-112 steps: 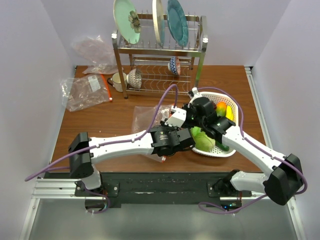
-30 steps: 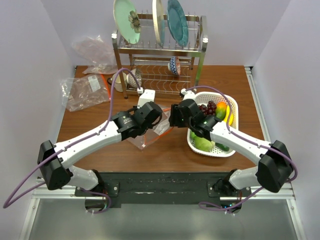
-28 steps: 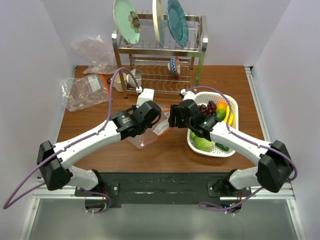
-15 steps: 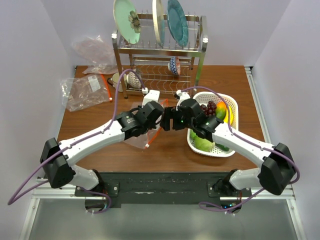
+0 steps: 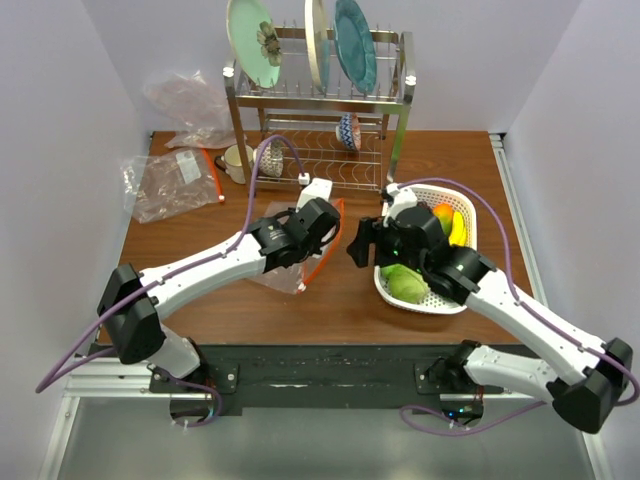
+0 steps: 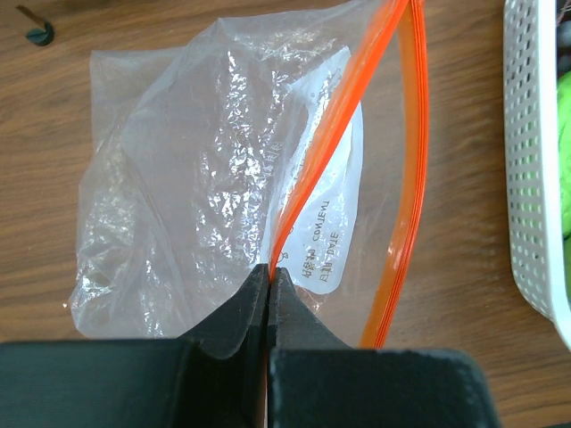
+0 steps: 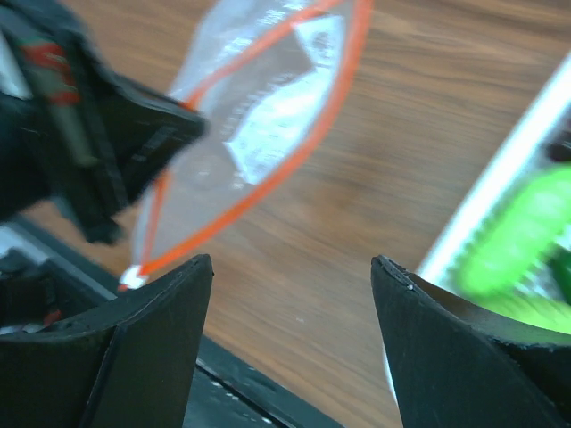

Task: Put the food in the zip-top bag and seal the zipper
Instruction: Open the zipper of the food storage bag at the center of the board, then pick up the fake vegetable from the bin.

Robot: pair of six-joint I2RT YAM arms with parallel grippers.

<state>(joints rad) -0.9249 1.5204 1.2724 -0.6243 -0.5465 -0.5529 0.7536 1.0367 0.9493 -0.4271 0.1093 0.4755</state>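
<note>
The clear zip-top bag (image 5: pixel 290 268) lies on the wooden table, its mouth standing open toward the basket. My left gripper (image 5: pixel 318 235) is shut on one lip of the orange-red zipper (image 6: pixel 332 129); the other lip (image 6: pixel 397 178) arcs free to the right. My right gripper (image 5: pixel 355 248) hovers open and empty between the bag mouth and the basket, with bare table between its fingers (image 7: pixel 169 303). The food sits in the white mesh basket (image 5: pixel 452 300): a green cabbage (image 5: pixel 405 284), an orange fruit (image 5: pixel 441 212) and a yellow banana (image 5: pixel 458 228). The right arm covers part of the basket.
A metal dish rack (image 5: pixel 318 120) with plates and bowls stands at the back. Two other clear bags (image 5: pixel 172 180) lie at the far left, with a cup (image 5: pixel 236 160) beside the rack. The basket wall (image 6: pixel 526 178) is close to the bag's mouth.
My right gripper has let go of the bag mouth, opened and drawn back toward the basket. My left gripper has shifted toward the back of the table, still pinching the zipper lip.
</note>
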